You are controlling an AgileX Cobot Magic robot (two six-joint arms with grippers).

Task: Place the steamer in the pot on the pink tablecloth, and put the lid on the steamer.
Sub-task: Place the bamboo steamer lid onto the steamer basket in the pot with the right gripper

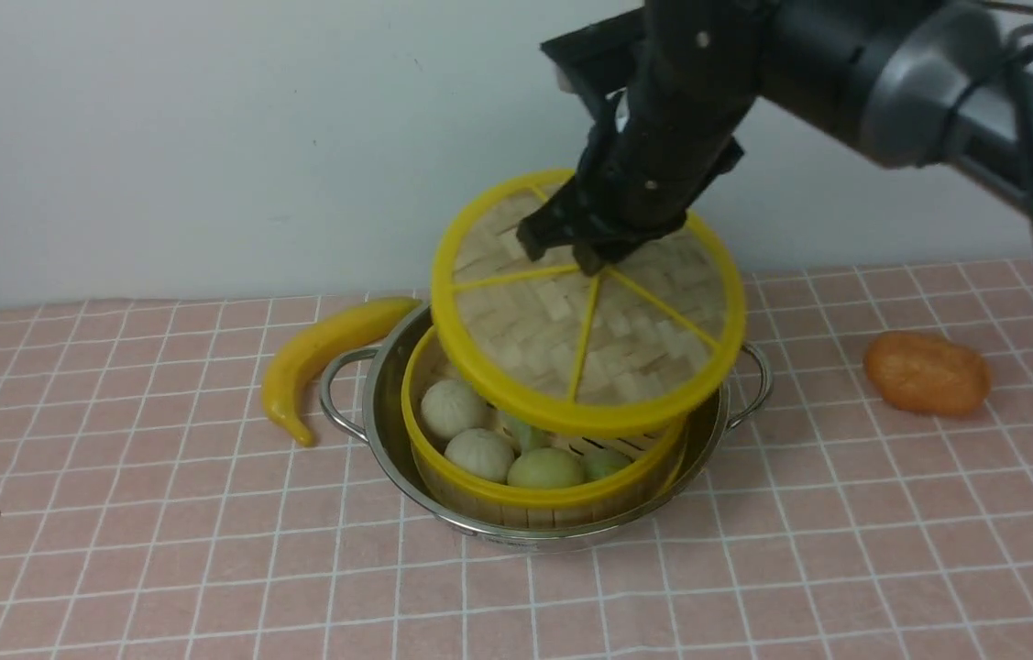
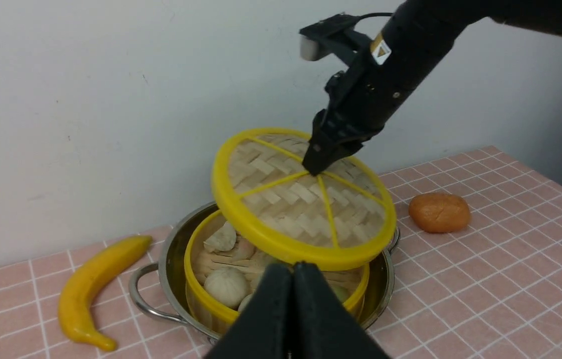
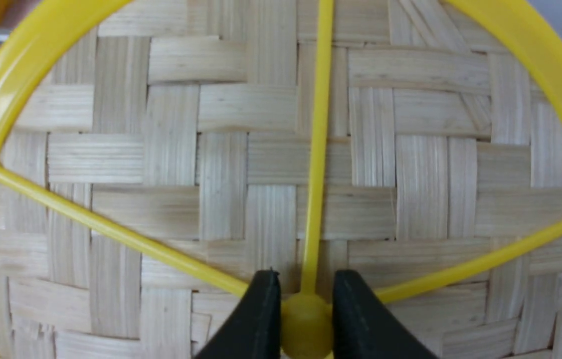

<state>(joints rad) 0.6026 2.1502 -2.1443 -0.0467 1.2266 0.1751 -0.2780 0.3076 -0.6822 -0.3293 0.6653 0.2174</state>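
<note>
The lid (image 1: 589, 321) is held tilted just above the steamer (image 1: 479, 490), its hub (image 3: 305, 319) pinched by the right end effector (image 1: 585, 261). It is judged light, stiff and slick-rimmed, so the hub is the best hold. The steamer is seated in the pot (image 1: 383, 403) on the pink tablecloth (image 1: 159, 550). A banana (image 1: 324, 353) and an orange-brown roll (image 1: 927, 373) lie out of the way. The left end effector (image 2: 293, 309) is set aside, fingers pressed together.

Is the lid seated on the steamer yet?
Not seated. The lid hangs tilted above the steamer, gripped at its hub by the right gripper; buns show uncovered below it.
</note>
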